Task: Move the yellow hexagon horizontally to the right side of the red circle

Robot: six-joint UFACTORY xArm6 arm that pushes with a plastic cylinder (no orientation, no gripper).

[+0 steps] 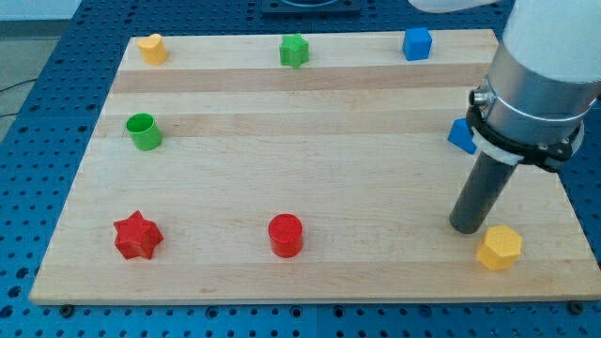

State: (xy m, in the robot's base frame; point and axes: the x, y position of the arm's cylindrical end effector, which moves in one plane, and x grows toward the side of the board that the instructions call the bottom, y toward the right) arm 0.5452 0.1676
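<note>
The yellow hexagon (499,248) lies near the board's bottom right corner. The red circle (285,235) stands at the bottom middle, far to the hexagon's left. My tip (468,226) is on the board just up and left of the yellow hexagon, very close to it; I cannot tell if they touch. The arm's grey body rises above it at the view's right.
A red star (138,236) sits at bottom left, a green cylinder (144,131) at left, a yellow block (151,48) at top left, a green star (294,51) at top middle, a blue cube (417,43) at top right. A blue block (460,136) is partly hidden behind the arm.
</note>
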